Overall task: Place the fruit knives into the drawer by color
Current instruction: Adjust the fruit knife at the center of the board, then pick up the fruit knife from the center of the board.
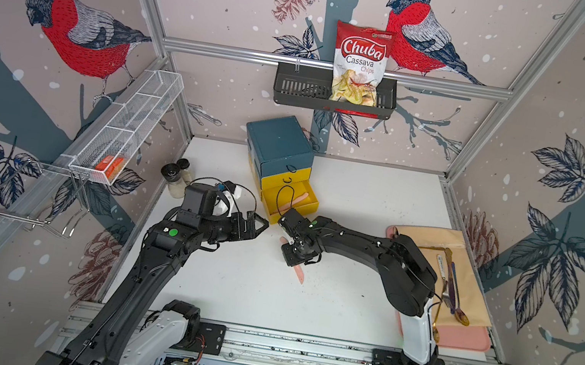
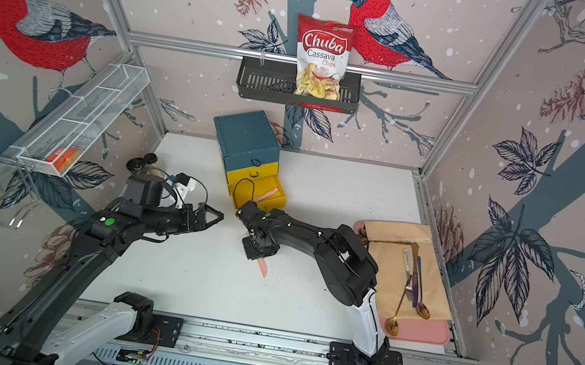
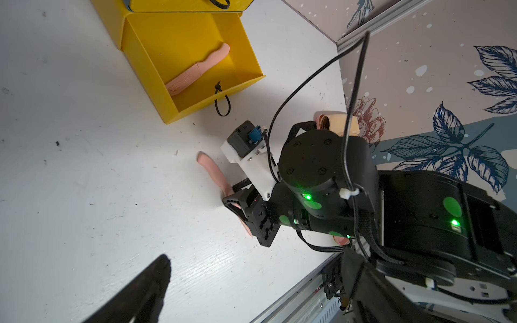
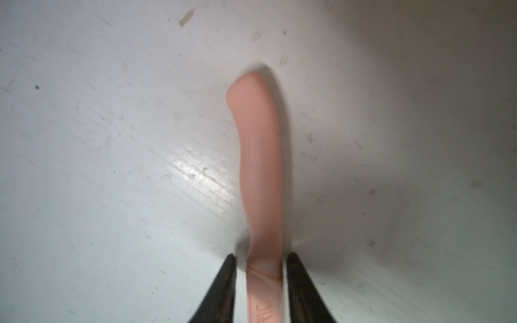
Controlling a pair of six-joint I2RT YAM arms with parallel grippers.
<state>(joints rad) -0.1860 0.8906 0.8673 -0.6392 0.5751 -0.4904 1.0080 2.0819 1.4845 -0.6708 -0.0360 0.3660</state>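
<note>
Far left: the left gripper hangs above the counter, jaws spread wide and empty, just beside the drawer front. It is best kept out of the delivery path.

Centre back: the drawer is a dark teal chest. Its lowest yellow tray is pulled out and the two trays above it are shut. The stowed pink knife lies diagonally inside the yellow tray.

Centre front: the loose pink knife lies flat on the counter near the open tray. In both top views it is mostly hidden under the wrist.

The right gripper is down at counter level. Its fingertips flank the knife at its diagonal seam, with a slim gap showing on each side. The jaws are apart and nothing is held.

Judgement: the step in hand is the pick.
- Close squarely across the narrow width, since the thin, smooth plastic may skid or twist.
- Lift straight up before swinging toward the tray.
- Lower it alongside the stowed pink knife, so the colours match.
- Align the knife with the tray's long diagonal so it clears the walls.

Far right: the metal cutlery on the mat is not part of this job.
</note>
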